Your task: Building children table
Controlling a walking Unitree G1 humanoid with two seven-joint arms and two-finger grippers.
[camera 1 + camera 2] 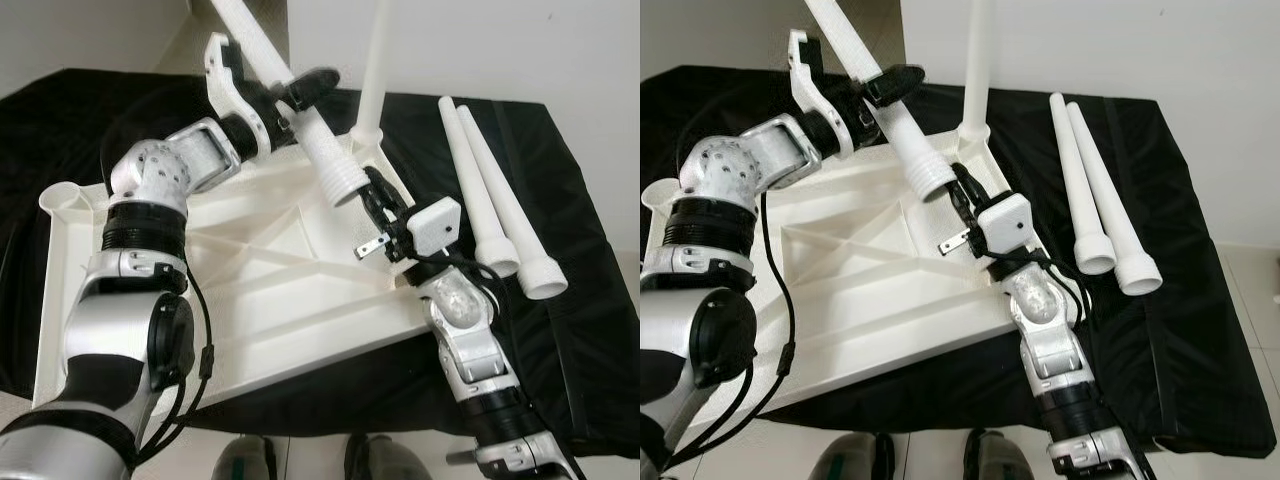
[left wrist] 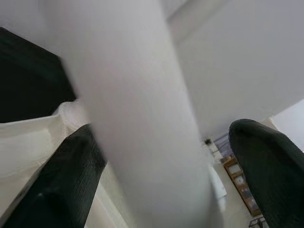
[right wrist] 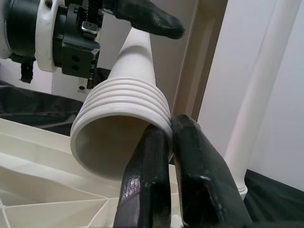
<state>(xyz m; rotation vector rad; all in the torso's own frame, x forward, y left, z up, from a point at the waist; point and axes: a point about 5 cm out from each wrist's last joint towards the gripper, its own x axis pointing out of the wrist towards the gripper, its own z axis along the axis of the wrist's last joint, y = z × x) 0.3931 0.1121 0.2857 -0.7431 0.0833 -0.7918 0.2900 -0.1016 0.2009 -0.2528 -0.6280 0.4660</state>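
Silver arms [image 1: 120,330], white tabletop [image 1: 270,300], black cloth [image 1: 560,330], white wall [image 1: 450,45]

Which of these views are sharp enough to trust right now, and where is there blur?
Left and right eye views: evenly lit and sharp, the table top and spare legs crisp. Left wrist view: the held leg is a soft, out-of-focus smear, too close to the lens. Right wrist view: clear on the leg's ribbed end and the right gripper.

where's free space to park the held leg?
Bare black cloth right of the two loose legs toward the table edge, and a strip left of the tabletop. Crowded at the far corner: mounted leg, held leg, both grippers.
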